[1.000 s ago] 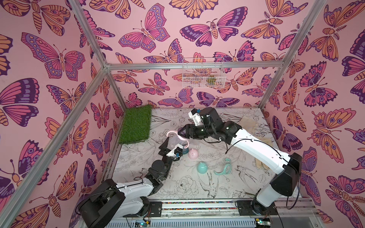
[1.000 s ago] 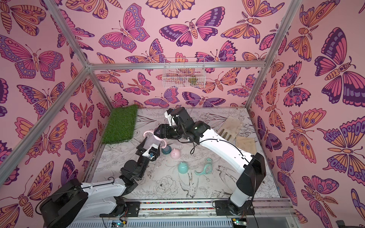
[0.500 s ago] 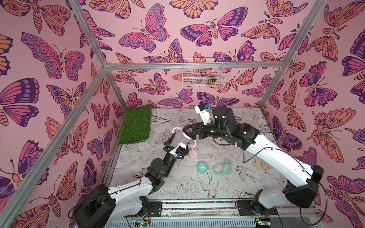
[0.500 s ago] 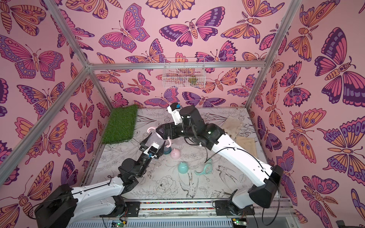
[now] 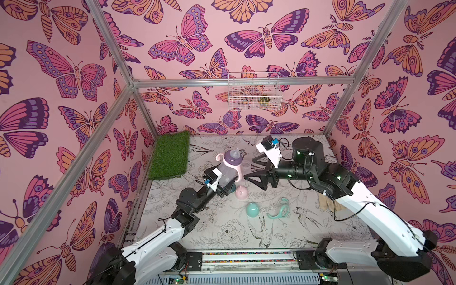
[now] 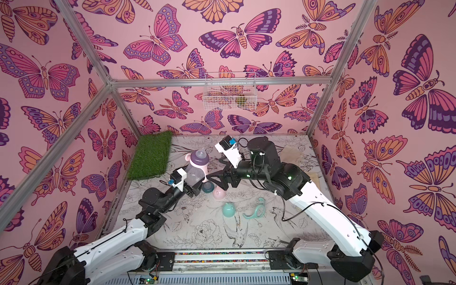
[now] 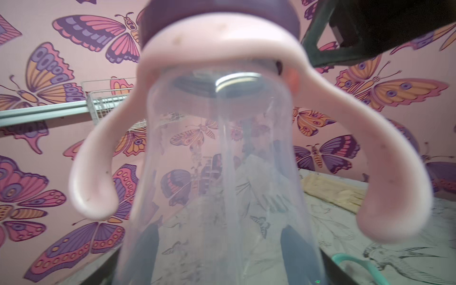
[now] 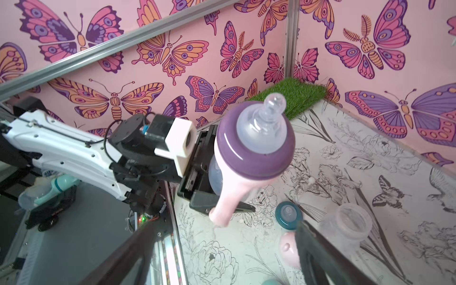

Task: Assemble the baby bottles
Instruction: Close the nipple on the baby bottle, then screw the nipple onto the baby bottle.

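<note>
Left fingers (image 8: 202, 199) grip pink-handled bottle (image 8: 254, 153); right fingers (image 8: 306, 246) spread apart nearby

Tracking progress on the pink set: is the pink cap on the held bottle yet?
No: the pink cap sits on the table, and the nipple of the bottle is bare.

Left arm (image 5: 158, 237) is reaching in from near-left, forearm angling up. The left gripper (image 5: 225, 183) is clamping the pink-handled bottle (image 5: 228, 167) by its body. Right arm (image 5: 365, 204) is arching in from near-right. The right gripper (image 5: 248, 169) is pointing left, jaws gaping wide, gripping nothing, just beside the bottle.
</note>
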`<state>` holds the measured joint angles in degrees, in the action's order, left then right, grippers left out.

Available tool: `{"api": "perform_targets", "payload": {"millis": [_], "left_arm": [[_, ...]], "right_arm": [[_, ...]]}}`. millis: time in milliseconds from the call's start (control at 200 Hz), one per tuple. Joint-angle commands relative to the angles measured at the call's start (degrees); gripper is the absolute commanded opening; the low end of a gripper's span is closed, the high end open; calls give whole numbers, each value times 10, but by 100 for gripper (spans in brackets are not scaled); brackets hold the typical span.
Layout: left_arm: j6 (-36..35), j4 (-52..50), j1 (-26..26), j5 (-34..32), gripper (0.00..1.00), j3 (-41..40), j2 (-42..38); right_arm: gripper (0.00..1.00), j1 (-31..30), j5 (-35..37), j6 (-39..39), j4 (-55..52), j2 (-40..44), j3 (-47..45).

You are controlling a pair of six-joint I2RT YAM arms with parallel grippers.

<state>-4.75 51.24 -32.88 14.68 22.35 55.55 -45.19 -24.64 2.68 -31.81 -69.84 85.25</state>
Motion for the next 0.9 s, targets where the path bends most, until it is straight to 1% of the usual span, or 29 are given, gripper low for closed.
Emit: {"api": "perform_targets", "payload": {"millis": [0,95,165,376,406,571,746,896], "left_arm": [[97,17,18,139,0,23,-8],[128,37,26,201,0,31,2],[152,68,28,239,0,35,15],[213,148,32,307,0,45,47],[218,155,32,314,0,46,51],[250,198,33,337,0,49,66],[249,199,33,342,0,49,69],[248,199,34,345,0,49,72]], "right_arm": [[91,16,-47,-69,17,20,-11],[93,20,-86,-83,50,25,-18],[94,21,-94,-90,69,20,-16],[94,29,-119,-83,103,-12,3],[94,29,-136,-82,106,-16,7],[92,31,-160,-77,117,-38,23],[84,31,-187,-68,131,-51,28],[81,31,-198,-63,137,-53,29]]}}
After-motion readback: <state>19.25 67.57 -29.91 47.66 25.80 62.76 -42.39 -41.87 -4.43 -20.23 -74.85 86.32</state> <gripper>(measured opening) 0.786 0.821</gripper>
